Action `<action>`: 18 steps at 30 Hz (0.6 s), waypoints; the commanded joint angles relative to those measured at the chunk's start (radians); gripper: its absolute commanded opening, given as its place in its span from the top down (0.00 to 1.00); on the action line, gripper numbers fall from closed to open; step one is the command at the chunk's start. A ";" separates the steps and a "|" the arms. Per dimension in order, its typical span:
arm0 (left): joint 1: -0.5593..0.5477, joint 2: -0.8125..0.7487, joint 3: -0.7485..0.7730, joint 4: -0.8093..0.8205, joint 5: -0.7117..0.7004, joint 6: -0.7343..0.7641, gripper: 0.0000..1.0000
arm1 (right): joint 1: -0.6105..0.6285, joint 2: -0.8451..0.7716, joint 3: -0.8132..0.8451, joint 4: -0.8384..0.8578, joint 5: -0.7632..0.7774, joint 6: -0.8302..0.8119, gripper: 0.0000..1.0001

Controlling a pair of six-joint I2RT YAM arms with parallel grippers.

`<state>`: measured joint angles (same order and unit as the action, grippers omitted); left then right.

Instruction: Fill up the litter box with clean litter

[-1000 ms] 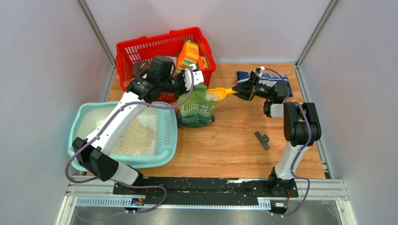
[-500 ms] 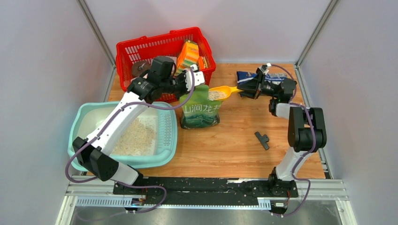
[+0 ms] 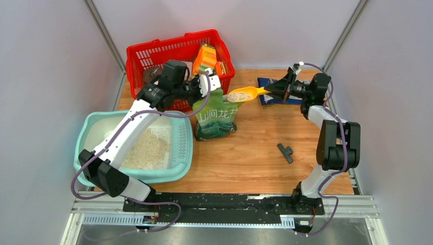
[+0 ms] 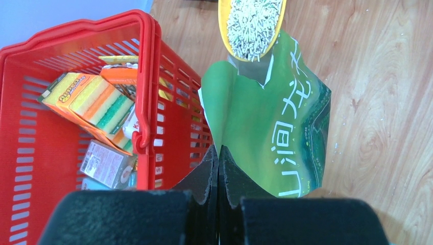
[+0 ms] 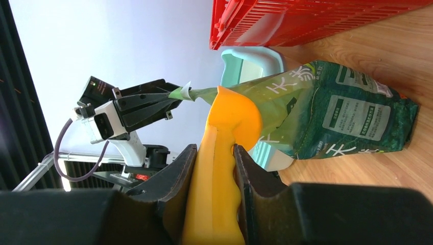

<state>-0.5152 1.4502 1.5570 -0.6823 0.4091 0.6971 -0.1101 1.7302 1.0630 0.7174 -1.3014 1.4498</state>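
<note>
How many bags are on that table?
2. A green bag stands mid-table, its top pinched by the left gripper; a dark blue bag lies flat at the far right. The red basket may hide more.

Entry, yellow scoop (image 3: 244, 95): lifted out of green bag (image 3: 217, 120) mouth, now above it and further right. Bowl carries fuller heap of clean litter (image 3: 239, 95) than before.
Entry, right gripper (image 3: 273, 91): drawn back toward far right corner, raised.
Entry, right arm: forearm steeper, elbow shifted right.
Entry, green bag: front panel slightly more upright.
</note>
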 commanded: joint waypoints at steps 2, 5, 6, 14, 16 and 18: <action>0.017 -0.067 0.054 0.170 -0.016 0.024 1.00 | 0.000 0.006 -0.008 0.110 0.005 0.088 1.00; 0.017 -0.057 0.052 0.171 -0.019 0.027 1.00 | 0.000 -0.023 0.008 0.102 -0.012 0.104 1.00; 0.017 -0.053 0.054 0.178 -0.021 0.022 1.00 | 0.000 -0.032 0.012 0.090 -0.018 0.098 1.00; 0.018 -0.007 0.071 0.240 -0.087 -0.062 1.00 | 0.010 -0.122 0.093 -0.175 -0.038 -0.020 1.00; 0.017 0.015 0.096 0.240 -0.107 -0.071 1.00 | 0.026 -0.138 0.120 -0.244 -0.036 -0.057 1.00; 0.023 0.032 0.115 0.239 -0.124 -0.090 1.00 | 0.052 -0.152 0.156 -0.289 -0.032 -0.092 1.00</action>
<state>-0.5095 1.4822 1.5646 -0.6266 0.3435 0.6441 -0.0975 1.6482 1.1263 0.5568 -1.3254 1.4425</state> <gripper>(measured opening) 0.007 0.301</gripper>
